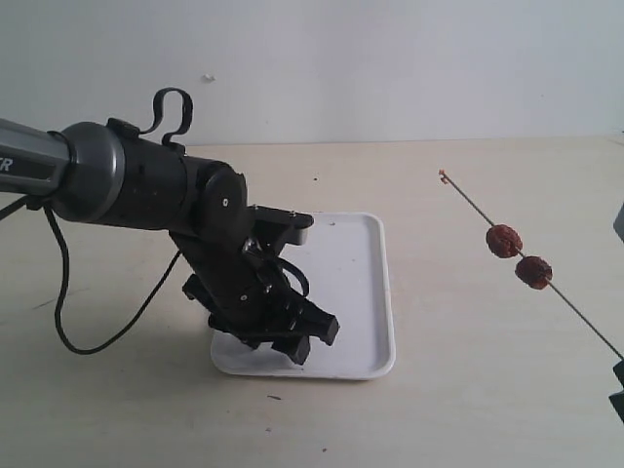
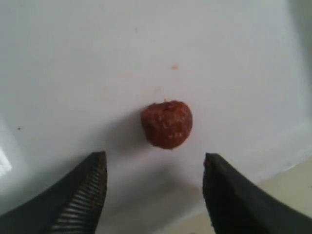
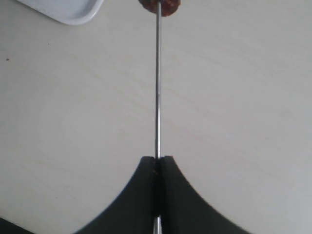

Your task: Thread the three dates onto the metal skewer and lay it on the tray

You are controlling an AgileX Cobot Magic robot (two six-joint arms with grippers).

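Two dates (image 1: pixel 504 240) (image 1: pixel 534 272) sit threaded on the metal skewer (image 1: pixel 575 305), which slants up over the table at the right. My right gripper (image 3: pixel 157 159) is shut on the skewer (image 3: pixel 157 87); a date (image 3: pixel 161 6) shows at the frame's edge. The third date (image 2: pixel 166 124) lies on the white tray (image 2: pixel 73 58). My left gripper (image 2: pixel 155 168) is open just above the tray, its fingertips either side of and short of that date. In the exterior view the left gripper (image 1: pixel 292 336) hangs over the tray's (image 1: pixel 361 292) near left corner and hides the date.
A black cable (image 1: pixel 73 312) loops from the left arm onto the table at the left. A tray corner (image 3: pixel 68 12) appears in the right wrist view. Tiny crumbs (image 1: pixel 275 397) dot the table in front of the tray.
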